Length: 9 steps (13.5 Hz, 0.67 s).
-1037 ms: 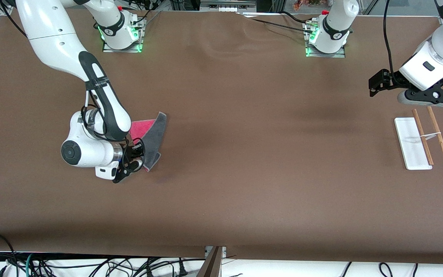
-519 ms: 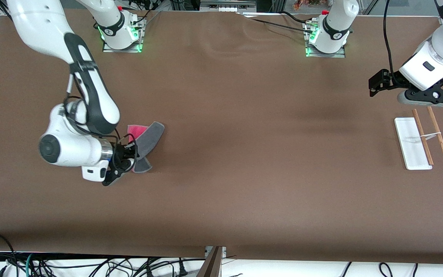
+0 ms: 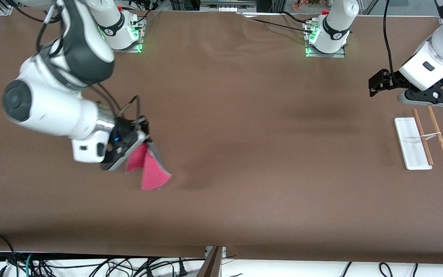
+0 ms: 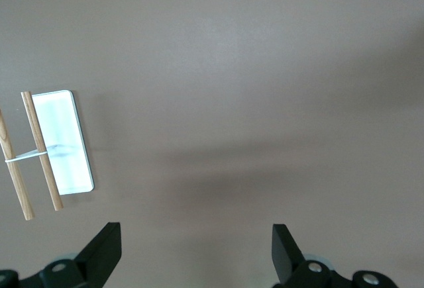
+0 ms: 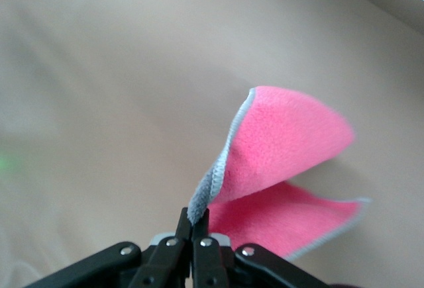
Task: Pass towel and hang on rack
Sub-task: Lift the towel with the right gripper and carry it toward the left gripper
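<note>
Right gripper (image 5: 192, 225) pinching only the grey edge of small pink-and-grey cloth towel (image 3: 150, 169), dangling beneath, off table; could slip free. Left gripper (image 4: 195, 251) waiting wide open beside white-based wooden-rod rack (image 3: 421, 140).

Brown table (image 3: 244, 115) cover; cable tangle (image 3: 90, 265) below table's front-camera edge.

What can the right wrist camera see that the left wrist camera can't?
Only the right wrist view shows the towel, pinched by an edge in the shut right tool, pink face showing. Only the left wrist view shows the rack on the table, with the open left tool holding nothing. Both show bare brown table.
</note>
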{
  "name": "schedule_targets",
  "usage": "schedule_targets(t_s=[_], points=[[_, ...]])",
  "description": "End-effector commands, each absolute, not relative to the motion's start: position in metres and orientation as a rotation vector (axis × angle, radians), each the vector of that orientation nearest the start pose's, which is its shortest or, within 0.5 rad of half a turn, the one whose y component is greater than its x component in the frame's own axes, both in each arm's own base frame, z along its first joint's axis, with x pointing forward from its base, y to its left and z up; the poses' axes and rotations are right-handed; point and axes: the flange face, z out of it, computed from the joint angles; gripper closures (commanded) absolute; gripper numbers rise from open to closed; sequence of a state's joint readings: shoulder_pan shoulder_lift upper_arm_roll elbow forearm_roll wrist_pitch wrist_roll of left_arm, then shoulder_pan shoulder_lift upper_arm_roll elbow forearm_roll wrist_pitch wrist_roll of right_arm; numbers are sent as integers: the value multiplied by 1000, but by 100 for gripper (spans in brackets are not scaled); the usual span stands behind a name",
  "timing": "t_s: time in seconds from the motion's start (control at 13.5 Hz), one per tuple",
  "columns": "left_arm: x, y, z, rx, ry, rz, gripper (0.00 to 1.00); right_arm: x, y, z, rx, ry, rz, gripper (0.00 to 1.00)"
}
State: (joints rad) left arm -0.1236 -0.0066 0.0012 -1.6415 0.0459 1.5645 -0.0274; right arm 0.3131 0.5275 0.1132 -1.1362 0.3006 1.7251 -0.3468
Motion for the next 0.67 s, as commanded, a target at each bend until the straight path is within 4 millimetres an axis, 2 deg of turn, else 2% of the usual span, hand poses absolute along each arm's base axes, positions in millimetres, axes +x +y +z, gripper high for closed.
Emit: schedule_targets(t_s=[0.0,0.15,0.44,0.59], points=[[540,-61,600,-3074,162,104,0,633,344,547,-2559,-1021,-150,100],[540,-64,596,-3071,171,128,0,614,375,563,-2517,-1085,-183,100],[543,-69,579,-3085,186,347,0,573,447,586,-2371,-1209,-327,100],[543,-80,575,-3176,206,390,0,557,469,589,-2296,-1372,-387,100]])
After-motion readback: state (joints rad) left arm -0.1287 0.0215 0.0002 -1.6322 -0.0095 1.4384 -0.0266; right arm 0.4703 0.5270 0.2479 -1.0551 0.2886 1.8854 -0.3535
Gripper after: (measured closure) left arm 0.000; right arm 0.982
